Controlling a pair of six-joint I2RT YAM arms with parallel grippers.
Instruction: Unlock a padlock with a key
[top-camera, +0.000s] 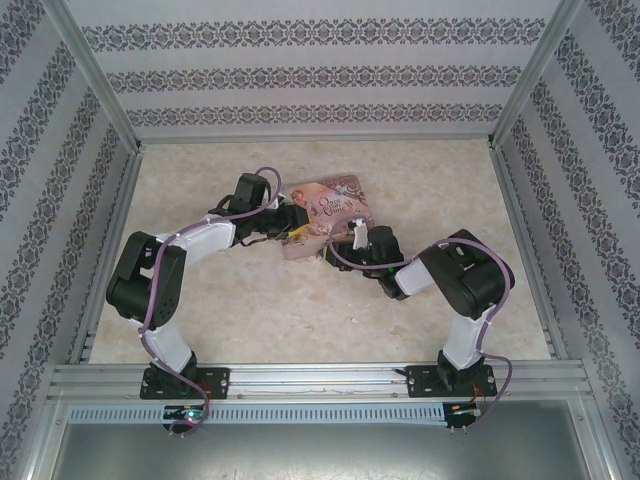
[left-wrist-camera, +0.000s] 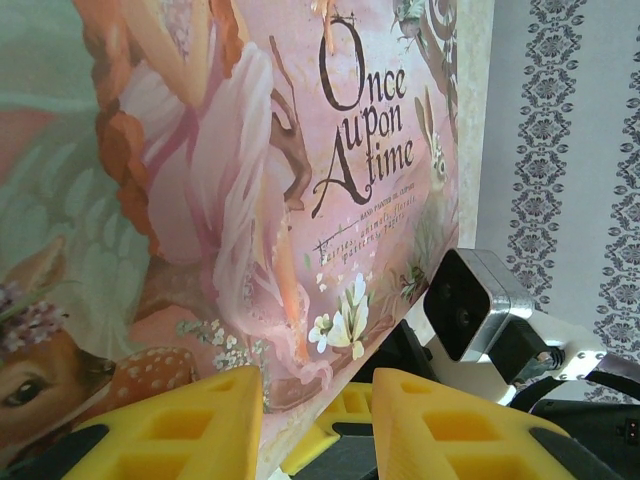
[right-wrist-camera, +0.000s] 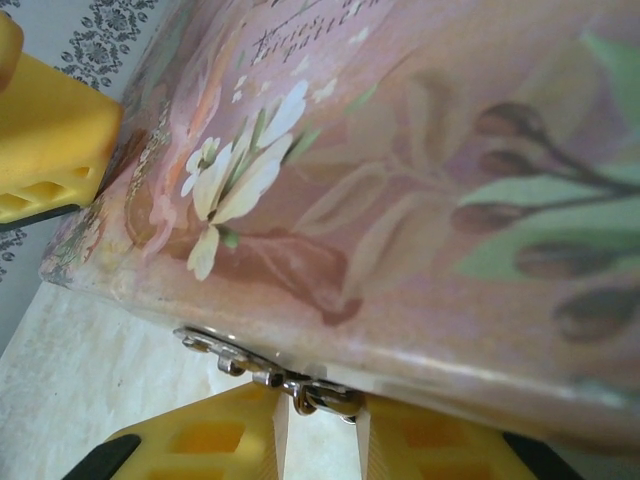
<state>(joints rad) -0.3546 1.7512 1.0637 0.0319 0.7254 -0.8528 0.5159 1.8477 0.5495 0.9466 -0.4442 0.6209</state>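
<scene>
The pink illustrated tin (top-camera: 335, 205) lies mid-table, its lid (left-wrist-camera: 200, 200) close under the left wrist camera. A silvery latch (right-wrist-camera: 215, 350) runs along its front edge. A small silvery loop, the padlock's shackle (right-wrist-camera: 335, 398), hangs from the latch, and the blue body is hidden. My right gripper (right-wrist-camera: 320, 410) has its narrow-set fingertips parted around that loop. It sits at the tin's near edge (top-camera: 345, 238). My left gripper (left-wrist-camera: 318, 385) is part shut on the tin's edge at the tin's left (top-camera: 298, 234). The key is out of view.
The right wrist's camera housing (left-wrist-camera: 465, 305) sits just beyond the tin's corner, close to my left fingers. A left finger (right-wrist-camera: 45, 140) rests against the tin's left side. Patterned walls (top-camera: 560, 150) and metal rails enclose the marbled table (top-camera: 300, 320).
</scene>
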